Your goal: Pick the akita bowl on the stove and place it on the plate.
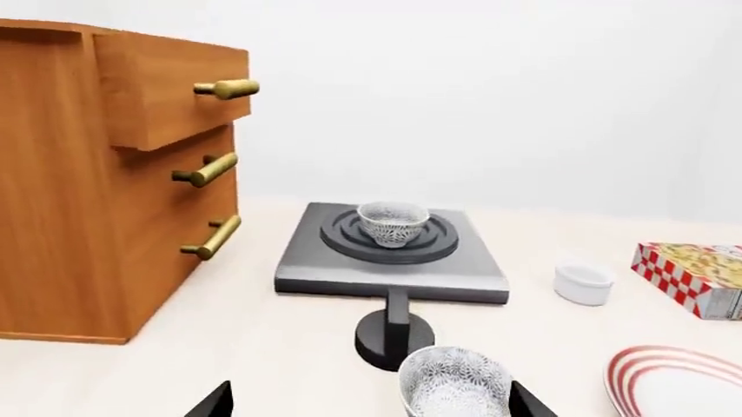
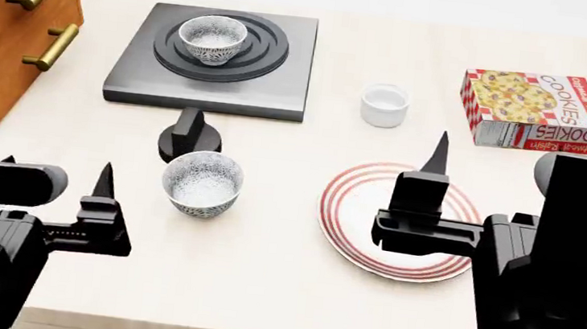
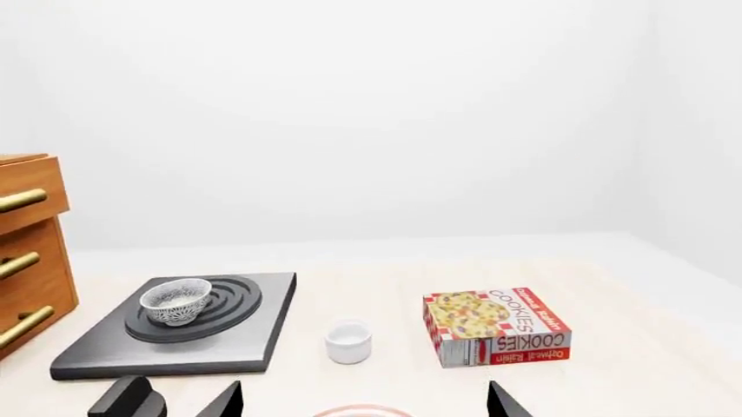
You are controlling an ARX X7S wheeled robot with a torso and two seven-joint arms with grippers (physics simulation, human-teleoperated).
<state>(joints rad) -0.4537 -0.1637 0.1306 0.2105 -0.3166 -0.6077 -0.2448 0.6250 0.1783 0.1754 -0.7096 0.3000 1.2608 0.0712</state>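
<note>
The akita bowl point(image 2: 212, 39), speckled black on white, sits upright in the middle of the burner rings on the dark-grey stove point(image 2: 279, 90), far left of the table. It also shows in the left wrist view as the bowl point(image 1: 391, 222) on the stove point(image 1: 464, 276), and in the right wrist view point(image 3: 175, 301). The red-ringed white plate point(image 2: 349, 210) lies near right, partly under my right arm. My left gripper point(image 1: 371, 404) is open and empty, well short of the stove. My right gripper point(image 3: 361, 400) is open and empty above the plate's near side.
A second speckled bowl point(image 2: 204, 182) stands on the table just ahead of my left gripper. A black knob point(image 2: 189, 134) stands in front of the stove. A wooden drawer cabinet point(image 2: 5, 32) fills the far left. A small white cup point(image 2: 385, 105) and a cookie box point(image 2: 536, 111) sit far right.
</note>
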